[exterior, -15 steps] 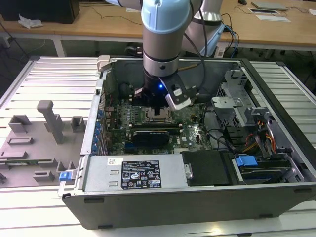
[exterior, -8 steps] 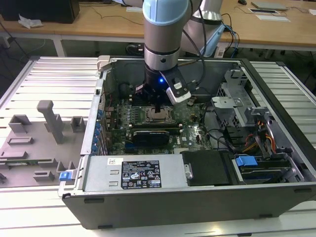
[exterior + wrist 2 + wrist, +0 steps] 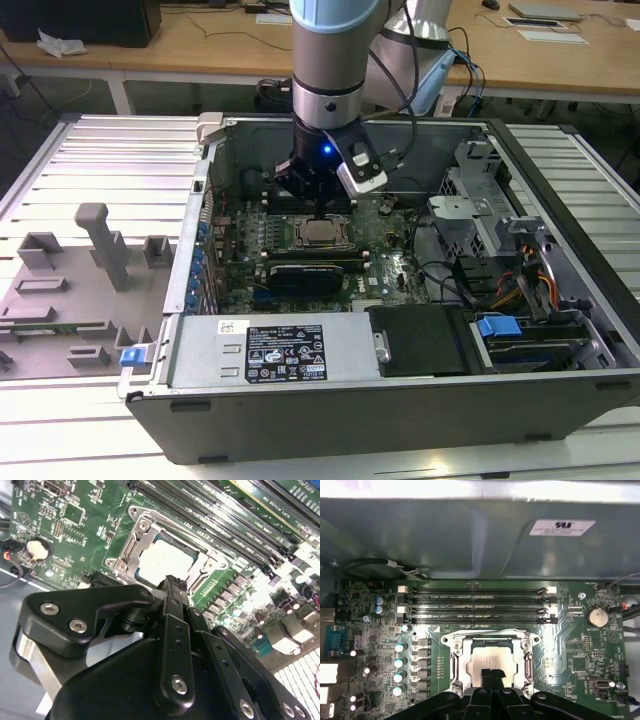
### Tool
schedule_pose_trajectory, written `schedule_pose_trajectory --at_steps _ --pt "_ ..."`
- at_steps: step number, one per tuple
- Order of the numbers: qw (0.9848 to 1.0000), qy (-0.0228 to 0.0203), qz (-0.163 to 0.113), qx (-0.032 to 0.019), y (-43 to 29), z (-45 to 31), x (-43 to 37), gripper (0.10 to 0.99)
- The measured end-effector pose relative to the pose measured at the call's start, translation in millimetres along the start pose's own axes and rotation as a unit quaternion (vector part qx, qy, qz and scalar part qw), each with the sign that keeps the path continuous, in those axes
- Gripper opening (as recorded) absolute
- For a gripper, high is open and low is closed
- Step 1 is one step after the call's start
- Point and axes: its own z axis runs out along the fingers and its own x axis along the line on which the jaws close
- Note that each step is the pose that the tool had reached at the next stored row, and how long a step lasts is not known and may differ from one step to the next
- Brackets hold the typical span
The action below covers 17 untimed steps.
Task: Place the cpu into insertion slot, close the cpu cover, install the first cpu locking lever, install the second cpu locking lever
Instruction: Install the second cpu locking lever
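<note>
The cpu [image 3: 487,657] lies flat in the insertion slot [image 3: 445,641] of the green motherboard [image 3: 575,655], its pale metal top showing. The silvery cpu cover [image 3: 457,667] lies down around the chip, framing it. My gripper [image 3: 493,676] hovers just above the chip's near edge with its black fingers pressed together and nothing between them. In the second wrist view the fingertips [image 3: 172,583] stand over the edge of the cpu [image 3: 165,560] and cpu cover [image 3: 131,555]. In the exterior view the gripper [image 3: 318,207] hangs inside the open computer case, right over the cpu [image 3: 320,234].
Long black memory slots [image 3: 475,605] run beside the socket, with a row of capacitors [image 3: 399,662] on another side. The case wall [image 3: 470,535] rises close behind. A power supply [image 3: 280,350], drive cage [image 3: 480,210] and cables [image 3: 530,270] fill the case; grey fixtures [image 3: 100,245] stand at the exterior view's left.
</note>
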Motion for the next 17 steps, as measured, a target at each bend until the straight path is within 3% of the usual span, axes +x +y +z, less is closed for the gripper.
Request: schedule_pose_trajectory --at_steps 17 --pt "1.0 -0.0001 0.0 0.0001 0.7 -2.5 0.0 0.106"
